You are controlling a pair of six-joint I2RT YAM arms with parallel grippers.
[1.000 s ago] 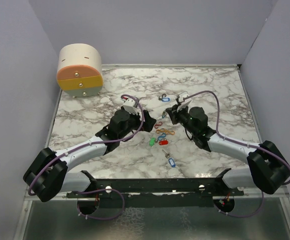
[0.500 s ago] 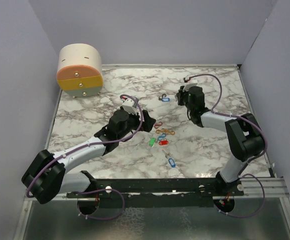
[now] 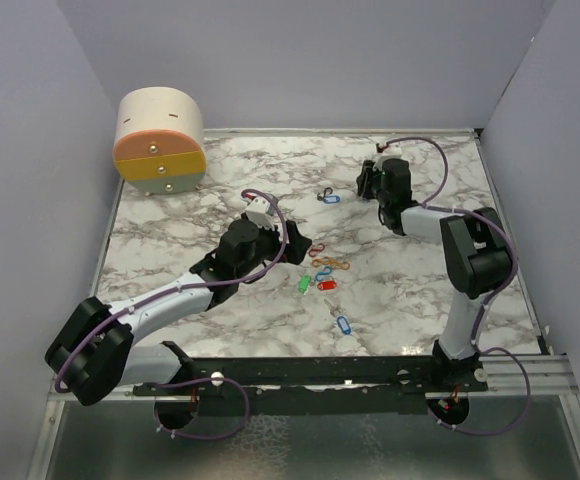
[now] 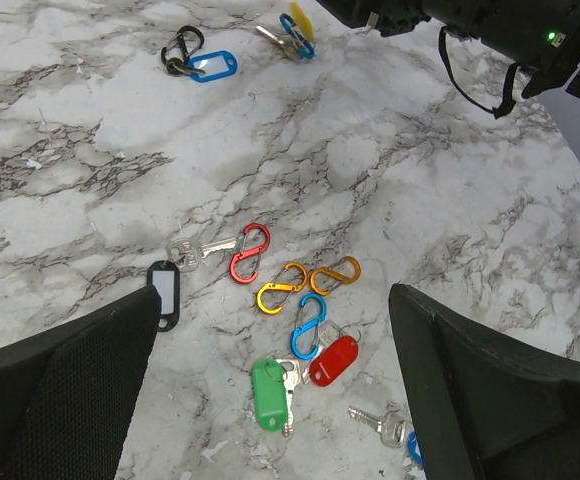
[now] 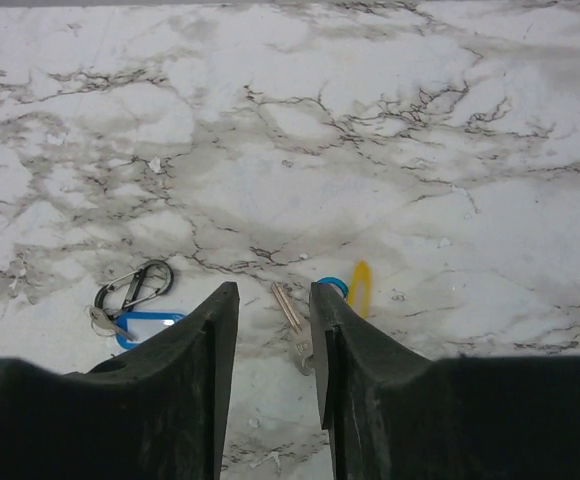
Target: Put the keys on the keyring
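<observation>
Two dark fingers (image 5: 190,400) of the right gripper (image 5: 274,290) stand a narrow slot apart with nothing clamped in it. Through that slot the wrist view shows a silver key (image 5: 292,325) lying flat on the marble table (image 5: 420,120), joined by a small blue ring (image 5: 330,286) to a yellow tag (image 5: 358,290). The slim gap and straight-on aim read as a line-up for pinching so small a piece, though the tips do not touch the marble. Near its left lies a blue tag (image 5: 145,328) hooked to a black clip (image 5: 135,284), which looks like one set already joined. The left gripper (image 4: 275,300) hangs with jaws spread wide and empty above the main scatter, probably so that its camera takes in the whole pile. There a red clip (image 4: 249,251), orange clips (image 4: 281,286) and a blue clip (image 4: 308,325) lie bunched together, the loops that I take for the keyrings. A red tag key (image 4: 333,359) and a green tag key (image 4: 267,394) lie against each other just beside the blue one, a black tag key (image 4: 163,293) lies near the red clip, and one more key (image 4: 380,422) sits at the lower edge. All of these lie loose, so most of the threading seems yet to do. From above, the right arm (image 3: 470,250) reaches to the far right of the table while the left arm (image 3: 170,295) stretches over the middle, well apart, giving each its own ground. A rounded drawer box (image 3: 160,140) sits in the far left corner, away from the work.
</observation>
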